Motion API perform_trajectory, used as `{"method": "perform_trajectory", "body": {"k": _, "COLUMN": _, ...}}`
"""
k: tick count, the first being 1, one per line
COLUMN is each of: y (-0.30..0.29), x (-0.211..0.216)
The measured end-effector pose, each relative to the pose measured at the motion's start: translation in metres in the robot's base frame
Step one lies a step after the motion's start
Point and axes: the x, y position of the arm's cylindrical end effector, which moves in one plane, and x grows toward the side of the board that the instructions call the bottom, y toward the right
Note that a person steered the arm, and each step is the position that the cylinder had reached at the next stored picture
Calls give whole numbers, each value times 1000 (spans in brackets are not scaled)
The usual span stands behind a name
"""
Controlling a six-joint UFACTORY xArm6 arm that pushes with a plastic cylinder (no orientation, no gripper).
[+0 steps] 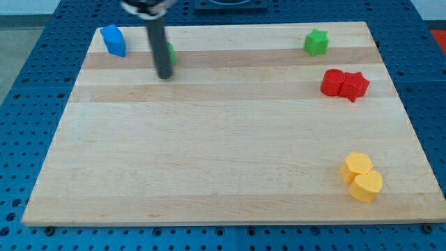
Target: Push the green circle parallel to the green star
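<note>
The green circle (171, 52) sits near the view's top left, mostly hidden behind my dark rod; only a green sliver shows at the rod's right side. My tip (164, 75) rests on the board just below and in front of that block, touching or nearly touching it. The green star (316, 42) sits near the view's top right, far from the tip, at roughly the same height in the view as the green circle.
A blue block (113, 40) stands at the top left corner. Two red blocks (344, 84) touch each other at the right. Two yellow blocks (362, 177) touch at the bottom right. The wooden board (209, 153) lies on a blue perforated table.
</note>
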Motion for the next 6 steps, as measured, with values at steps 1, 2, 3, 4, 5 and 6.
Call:
{"method": "perform_trajectory", "body": {"k": 1, "y": -39, "x": -6}}
{"method": "perform_trajectory", "body": {"k": 2, "y": -27, "x": -17}}
{"method": "perform_trajectory", "body": {"k": 3, "y": 2, "x": -39}}
{"method": "perform_trajectory", "body": {"k": 4, "y": 31, "x": -54}}
{"method": "perform_trajectory", "body": {"k": 5, "y": 55, "x": -74}}
{"method": "perform_trajectory", "body": {"k": 6, "y": 79, "x": -92}}
